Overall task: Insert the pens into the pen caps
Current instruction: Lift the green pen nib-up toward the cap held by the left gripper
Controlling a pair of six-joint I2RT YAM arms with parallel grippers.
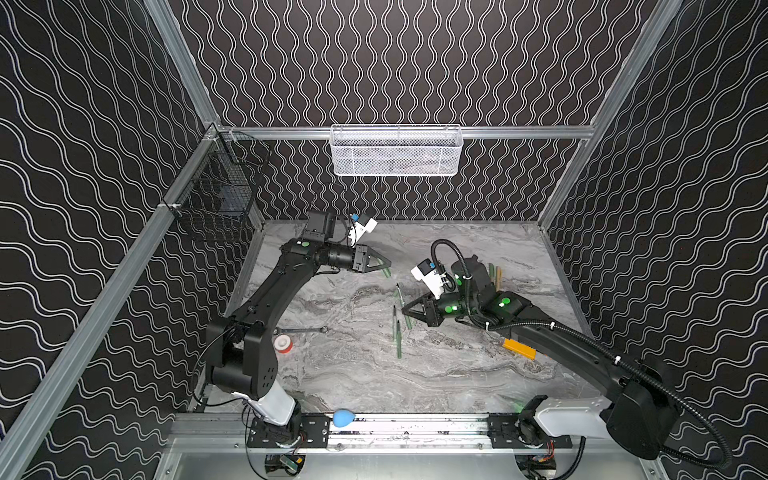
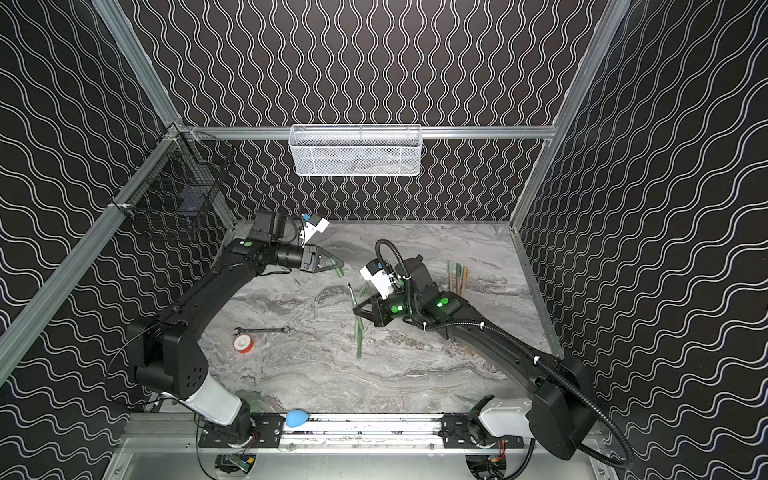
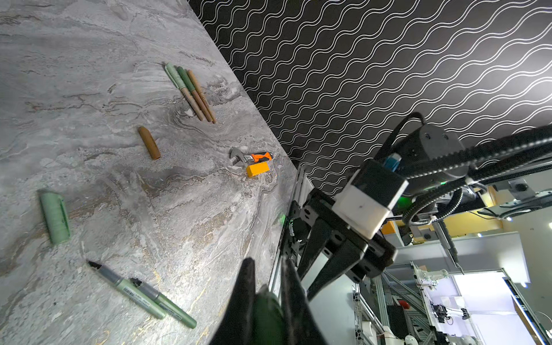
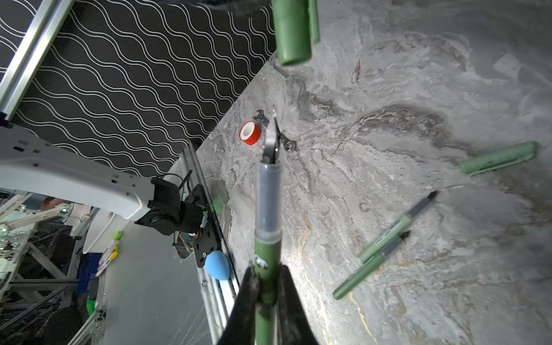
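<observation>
Grey marble counter [image 1: 457,374], with two black arms reaching over it. The left claw [image 1: 388,266] is over the far middle of the counter. It is pinching a dark green cap [image 4: 291,30], and the left wrist view shows the claw pressed on both sides of it. The open end of the cap sticks out past the claw.

The right claw [image 1: 405,310] is near the middle of the counter, a bit to the right. It is pinching a dark green pen [image 4: 267,239] by its body. The pen's grey front and dark tip stick out past the claw and point roughly toward the cap. Tip and cap are apart, with a gap between them.

Two bare pens [image 3: 146,294] lie side by side on the counter, just on the near side of the right claw. A pale green cap [image 3: 55,218] lies near their tips. A brown cap [image 3: 149,143] lies further toward the right edge. Three capped pens [image 1: 494,274] lie close together near the right edge, toward the far side.

A wrench [image 1: 301,330] and a red and white tape roll [image 1: 283,344] sit by the left edge, next to the left arm. A yellow-orange block [image 1: 519,348] lies by the right edge, beside the right arm. A blue egg shape [image 1: 343,417] rests on the front rail.
</observation>
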